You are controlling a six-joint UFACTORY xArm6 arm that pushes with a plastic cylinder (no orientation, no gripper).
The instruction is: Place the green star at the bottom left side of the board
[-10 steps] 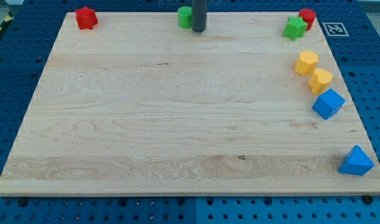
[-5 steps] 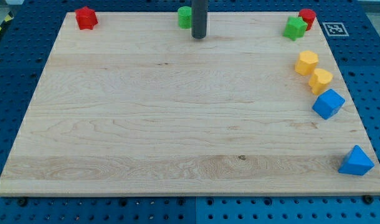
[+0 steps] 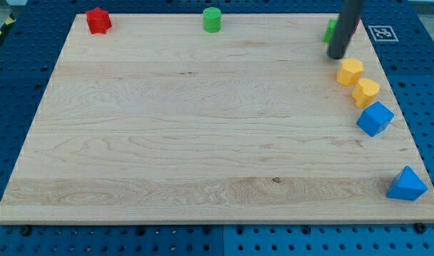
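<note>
the arm carries no pincer, only a dark rod, so nothing spreads or pinches. my tip rests on the wooden board near its top right corner, just above the upper of two yellow blocks. the rod leans up over the green star, which sits at the board's top right and shows only as a green sliver at the rod's left edge. a thin strip of red peeks out at the rod's right edge; its shape cannot be told. the second yellow block lies just below and right of the first, touching it, and a blue block follows below that. a blue pyramid-like block sits at the bottom right corner. along the top edge stand a green cylinder near the middle and a red block at the left corner.
</note>
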